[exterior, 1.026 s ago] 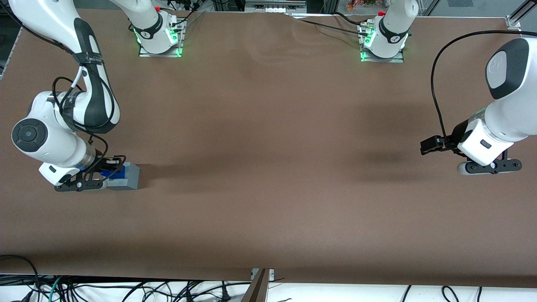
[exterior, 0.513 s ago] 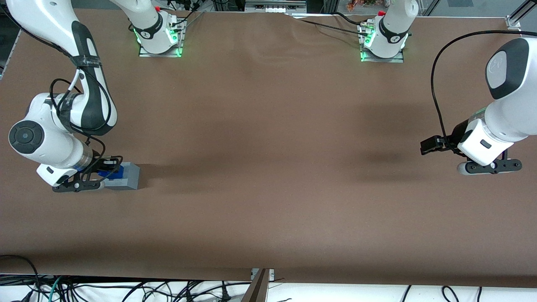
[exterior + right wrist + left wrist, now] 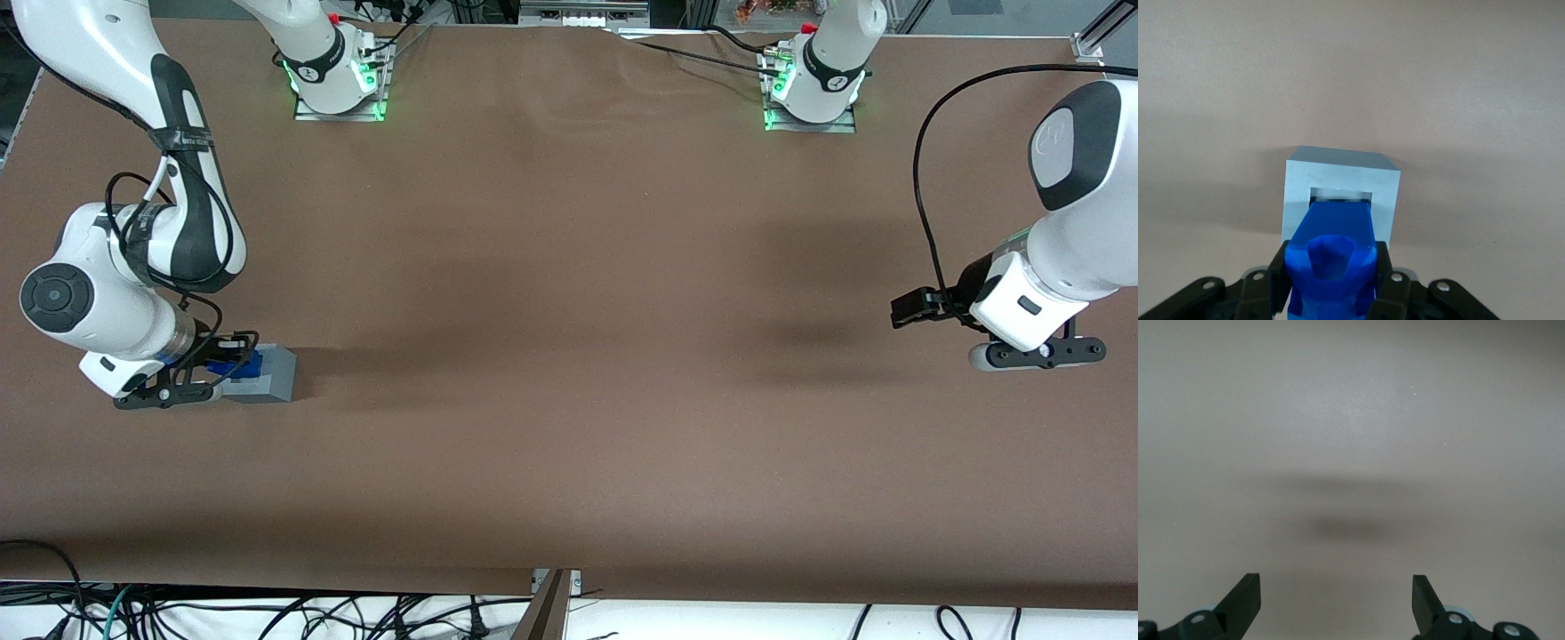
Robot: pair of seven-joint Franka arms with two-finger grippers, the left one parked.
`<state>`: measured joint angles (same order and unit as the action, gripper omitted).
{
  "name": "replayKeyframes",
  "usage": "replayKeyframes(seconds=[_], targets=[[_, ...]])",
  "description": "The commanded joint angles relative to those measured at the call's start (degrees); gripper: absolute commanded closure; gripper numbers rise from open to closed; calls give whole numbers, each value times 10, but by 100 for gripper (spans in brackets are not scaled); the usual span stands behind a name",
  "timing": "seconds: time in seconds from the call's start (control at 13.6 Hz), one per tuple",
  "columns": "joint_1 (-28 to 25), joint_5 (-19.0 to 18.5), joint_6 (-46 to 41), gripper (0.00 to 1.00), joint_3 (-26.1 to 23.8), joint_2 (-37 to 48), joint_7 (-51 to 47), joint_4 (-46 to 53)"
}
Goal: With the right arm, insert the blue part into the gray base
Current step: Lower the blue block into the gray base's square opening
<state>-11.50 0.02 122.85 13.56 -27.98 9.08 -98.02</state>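
While the gripper [image 3: 1331,290] stays low at the left edge of the front view, its fingers [image 3: 1278,280] pinch the blue part [image 3: 1331,257], whose tip seems to sit in the gray base's [image 3: 1341,183] square hole. Compared with a second ago, the right arm [image 3: 107,293] has shifted slightly; the base has not moved.

No text, label, brand or number can be read anywhere; the gripper [image 3: 1331,293] by the gray base [image 3: 1340,190] bears no legible marking.
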Motion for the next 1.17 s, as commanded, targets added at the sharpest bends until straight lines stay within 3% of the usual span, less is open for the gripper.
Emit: replayKeyframes(seconds=[0.0,1.1], targets=[[7,10,-3,87,-5,-6,17,10],[7,19,18,86,-6,-13,9,11]])
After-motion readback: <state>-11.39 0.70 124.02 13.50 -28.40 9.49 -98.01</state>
